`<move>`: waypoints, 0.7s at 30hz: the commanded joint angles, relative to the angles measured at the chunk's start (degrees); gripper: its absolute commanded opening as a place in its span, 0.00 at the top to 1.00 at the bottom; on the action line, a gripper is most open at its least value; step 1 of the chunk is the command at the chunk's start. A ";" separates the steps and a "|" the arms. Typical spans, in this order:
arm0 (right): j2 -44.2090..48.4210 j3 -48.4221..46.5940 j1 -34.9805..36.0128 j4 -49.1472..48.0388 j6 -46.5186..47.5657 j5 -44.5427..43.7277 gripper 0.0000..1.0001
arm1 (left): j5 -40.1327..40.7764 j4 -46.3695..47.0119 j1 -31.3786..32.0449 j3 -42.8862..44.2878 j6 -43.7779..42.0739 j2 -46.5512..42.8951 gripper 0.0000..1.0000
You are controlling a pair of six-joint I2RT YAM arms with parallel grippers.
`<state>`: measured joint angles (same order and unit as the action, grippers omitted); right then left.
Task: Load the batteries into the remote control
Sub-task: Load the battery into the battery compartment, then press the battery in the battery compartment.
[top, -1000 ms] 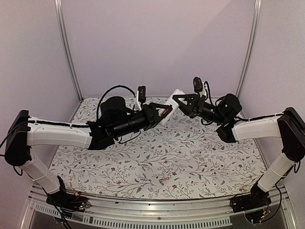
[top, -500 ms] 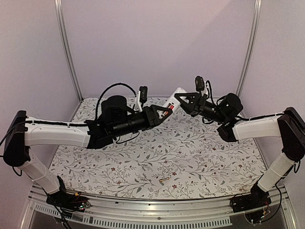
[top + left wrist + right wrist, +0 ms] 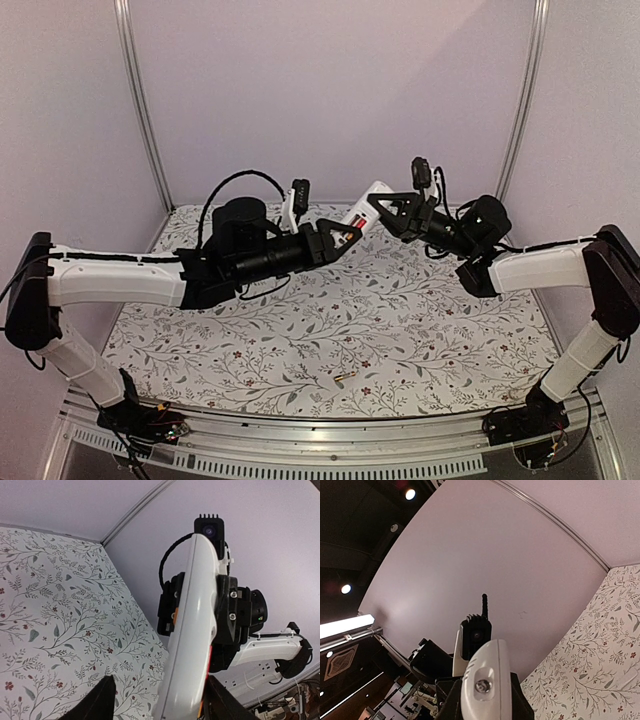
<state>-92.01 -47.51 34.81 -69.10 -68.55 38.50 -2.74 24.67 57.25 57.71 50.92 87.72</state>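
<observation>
The remote control is held tilted in the air over the far part of the flower-patterned table, between the two grippers. Its upper end is clamped in the closed right gripper. The left gripper has its jaws parted on either side of the remote's lower end and is not closed on it. One thin battery lies on the table near the front edge, well apart from both grippers.
</observation>
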 commanded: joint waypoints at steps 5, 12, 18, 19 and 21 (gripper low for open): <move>2.36 -0.65 0.96 -3.64 3.25 -0.31 1.00 | -0.34 -1.66 -0.68 -0.30 -1.54 0.29 0.36; 2.02 -0.57 1.59 -2.53 4.77 -0.16 1.00 | -0.31 1.54 -1.23 0.47 -0.27 0.61 0.37; 1.42 -0.65 1.94 -2.74 4.92 -0.01 1.00 | -1.65 4.32 -1.68 0.46 1.01 0.81 0.40; 1.40 -0.58 1.95 -2.80 4.88 -0.07 1.00 | -1.88 4.86 -1.83 0.21 1.31 0.86 0.40; 1.29 -0.48 2.04 -2.71 4.85 -0.07 1.00 | -2.25 6.52 -2.12 -0.30 2.74 1.08 0.41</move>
<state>-91.64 -47.51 36.25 -69.84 -64.38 38.44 -3.97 27.49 56.60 57.71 51.81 87.79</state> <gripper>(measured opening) 0.176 0.599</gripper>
